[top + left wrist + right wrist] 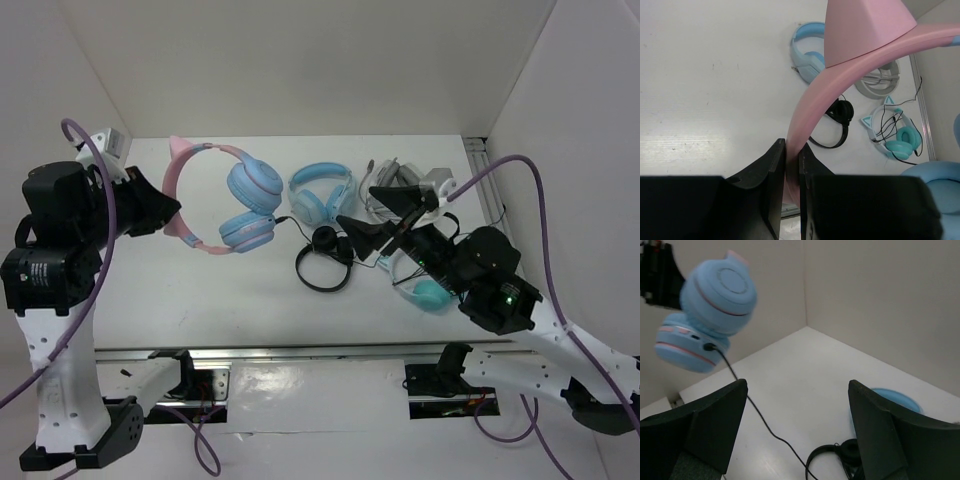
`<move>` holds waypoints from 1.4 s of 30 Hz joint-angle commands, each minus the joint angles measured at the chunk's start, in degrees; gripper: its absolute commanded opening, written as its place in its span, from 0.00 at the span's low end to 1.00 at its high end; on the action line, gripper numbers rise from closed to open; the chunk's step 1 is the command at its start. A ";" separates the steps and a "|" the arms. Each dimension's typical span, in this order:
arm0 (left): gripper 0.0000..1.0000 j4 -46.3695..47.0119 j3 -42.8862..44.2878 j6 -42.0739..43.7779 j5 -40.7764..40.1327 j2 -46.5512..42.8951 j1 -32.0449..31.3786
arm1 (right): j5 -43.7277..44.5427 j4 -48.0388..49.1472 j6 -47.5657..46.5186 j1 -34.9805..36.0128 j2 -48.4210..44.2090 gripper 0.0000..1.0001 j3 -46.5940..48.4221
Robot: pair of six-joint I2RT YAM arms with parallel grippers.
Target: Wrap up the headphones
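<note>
Left claw point(791, 152) clamps the smooth, curved pink band point(840, 85) of the headphones point(250, 195). Right claw point(797, 387) is released; the thin dark cable point(757, 412) trails ahead of it.

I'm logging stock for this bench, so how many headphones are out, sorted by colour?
pink-banded cat-ear headphones: 1
all-blue headphones: 1
black headphones: 1
grey headphones: 1
teal-cupped cat-ear headphones: 1
Total: 5
</note>
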 commanded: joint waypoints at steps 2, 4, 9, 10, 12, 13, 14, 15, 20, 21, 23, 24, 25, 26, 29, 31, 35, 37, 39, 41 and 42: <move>0.00 5.03 0.19 -3.11 0.99 0.64 -0.19 | -14.01 -5.62 -4.38 -0.17 5.32 0.89 5.17; 0.00 5.56 0.19 -3.64 1.60 1.25 -0.19 | -14.92 -7.67 -4.38 -0.17 8.23 0.89 5.19; 0.00 5.56 2.99 -4.78 2.74 2.31 -0.19 | -14.40 -1.79 -4.91 -0.17 8.23 0.89 -0.43; 0.00 5.56 3.52 -4.79 2.75 2.31 -0.19 | -13.87 -1.78 -5.43 -0.17 9.71 0.89 -0.43; 0.00 5.56 3.53 -5.31 2.75 2.31 -0.19 | -13.87 -1.78 -5.96 -0.17 11.30 0.89 0.09; 0.00 5.56 3.53 -5.32 2.75 2.31 -0.19 | -14.39 -1.78 -5.97 -0.17 12.79 0.89 0.09; 0.00 5.56 4.05 -5.84 2.75 2.31 -0.19 | -13.87 -1.78 -5.97 -0.17 13.33 0.87 0.09; 0.00 6.17 4.05 -6.54 2.75 2.31 -0.19 | -13.35 -1.00 -5.97 -0.17 13.33 0.80 0.09; 0.00 6.79 5.98 -8.83 1.70 1.70 -0.19 | -9.47 2.17 -5.88 -1.48 13.60 0.38 -3.41; 0.00 6.79 7.12 -9.70 1.17 1.18 -0.19 | -9.47 2.18 -5.88 -2.53 13.60 0.37 -4.55; 0.00 6.79 8.53 -10.59 1.17 1.17 -0.19 | -10.00 3.57 -5.26 -3.59 12.90 0.28 -5.43; 0.00 6.79 9.93 -11.29 1.69 1.17 -0.19 | -10.00 3.58 -4.74 -4.64 12.89 0.19 -6.05; 0.00 6.79 10.73 -12.16 1.69 1.17 -0.19 | -10.70 4.10 -4.73 -5.17 12.20 0.12 -6.06; 0.00 6.79 11.34 -12.17 1.69 1.17 -0.19 | -10.70 5.15 -4.04 -5.18 11.58 0.00 -6.84; 0.00 6.27 13.89 -13.58 2.92 0.56 -0.71 | -12.28 7.79 -3.50 -6.67 9.91 0.00 -9.22; 0.00 6.27 14.69 -14.27 2.93 0.03 -0.72 | -13.34 8.50 -2.98 -7.90 9.30 0.00 -9.92; 0.00 6.79 14.69 -14.90 4.07 -0.50 -1.25 | -13.87 8.50 -2.98 -7.90 8.76 0.00 -9.93; 0.00 6.79 14.69 -14.90 4.68 -0.50 -1.25 | -13.87 8.50 -3.50 -7.90 8.76 0.03 -9.93; 0.00 6.79 14.69 -15.42 4.68 -0.50 -1.25 | -14.48 8.50 -3.50 -8.52 9.55 0.16 -9.93; 0.00 7.32 14.69 -15.42 5.21 -0.50 -1.25 | -15.97 8.50 -3.50 -9.83 10.69 0.22 -9.32; 0.00 7.32 14.69 -15.42 5.73 -0.50 -1.25 | -16.67 9.29 -3.50 -10.97 12.00 0.26 -9.31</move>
